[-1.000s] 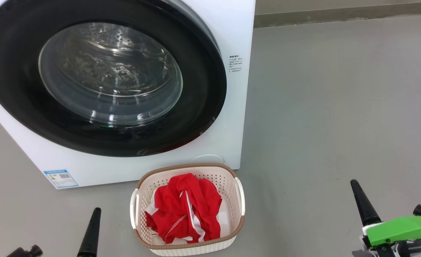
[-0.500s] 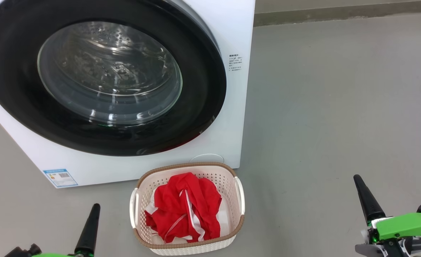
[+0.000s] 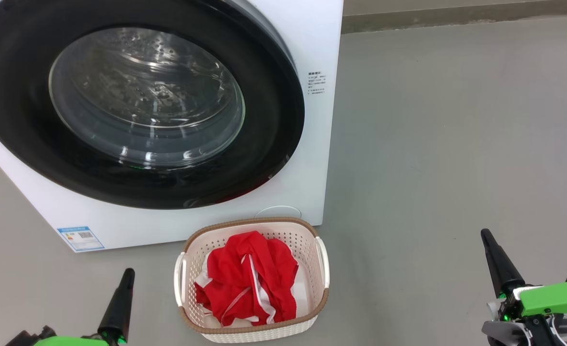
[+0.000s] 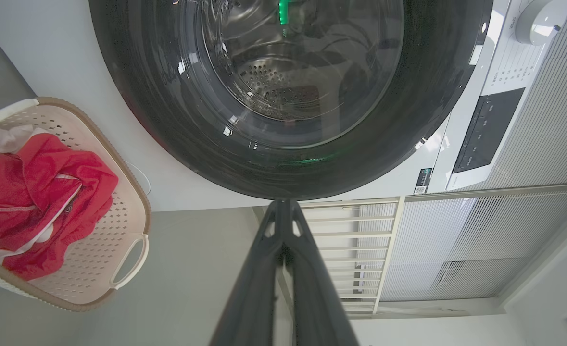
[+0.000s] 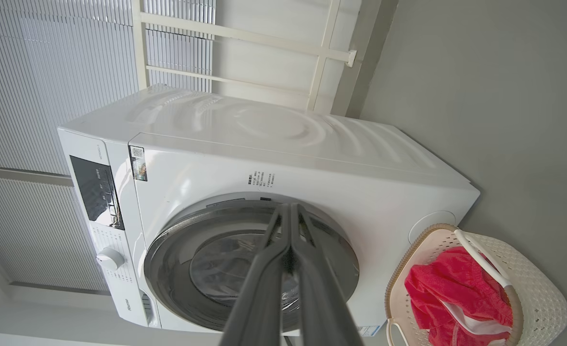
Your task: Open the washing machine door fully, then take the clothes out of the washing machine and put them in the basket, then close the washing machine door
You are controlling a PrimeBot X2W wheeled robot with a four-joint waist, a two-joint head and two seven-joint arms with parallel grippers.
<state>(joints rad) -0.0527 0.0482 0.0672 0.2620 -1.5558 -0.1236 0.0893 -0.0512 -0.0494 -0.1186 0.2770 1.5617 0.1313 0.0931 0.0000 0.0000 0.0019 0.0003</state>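
Observation:
The washing machine (image 3: 319, 43) stands white and boxy, and its black-rimmed washing machine door (image 3: 139, 105) lies shut against the front; steel drum shows through the glass. Just in front sits the cream basket (image 3: 249, 224) with the red, white-trimmed clothes (image 3: 245, 278) piled inside. My left gripper (image 3: 128, 273) is shut and empty, low at the basket's left. My right gripper (image 3: 485, 234) is shut and empty, well to the basket's right. In the left wrist view the left gripper (image 4: 283, 204) points at the door (image 4: 288, 158). In the right wrist view the right gripper (image 5: 289, 206) points at the door (image 5: 206, 269).
Grey floor (image 3: 456, 144) stretches to the right of the machine up to a wall skirting (image 3: 456, 19). The machine's control panel (image 5: 95, 192) and dial (image 5: 110, 259) sit on its upper front. A white railing (image 4: 350, 230) and ribbed wall stand behind it.
Both shut grippers have crept a little up the head view, the right one also slightly rightward. The whole picture has shifted a touch with the camera. Door, basket and clothes are unmoved.

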